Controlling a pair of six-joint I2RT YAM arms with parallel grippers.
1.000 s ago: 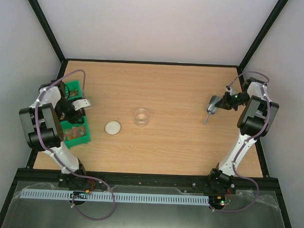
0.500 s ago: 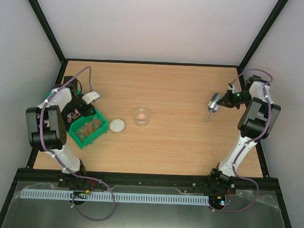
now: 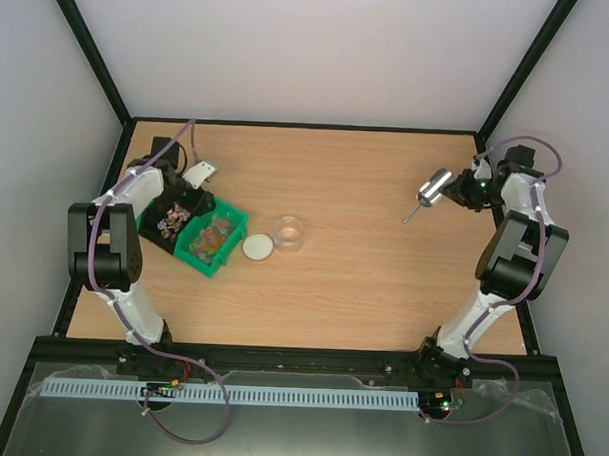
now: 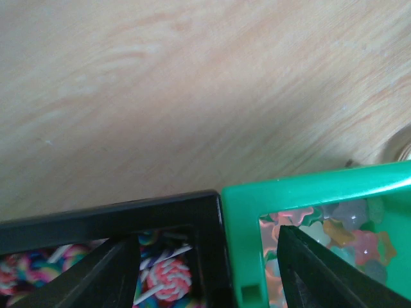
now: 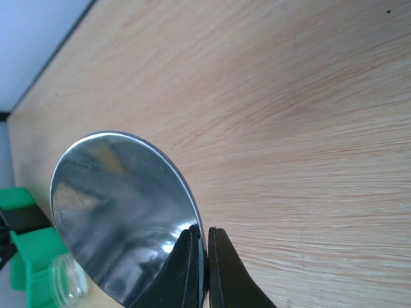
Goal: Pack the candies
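Left claw (image 4: 207,256) released: fingers apart, straddling the joined walls of the black tray (image 4: 115,215) and the green bin (image 4: 308,189). Candies (image 4: 350,234) lie in the green bin, near the left edge of the tabletop (image 3: 366,180) — lid (image 3: 258,247) and jar (image 3: 289,232) just beside it. Right claw (image 5: 204,256) clenched on the metal scoop (image 5: 122,205) — near the right edge.

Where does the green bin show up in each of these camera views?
Top external: the green bin sits left of centre.
Left wrist: its rim fills the lower right.
Right wrist: a sliver at the lower left edge.
Shared landmark: the wooden table, seen in all three.
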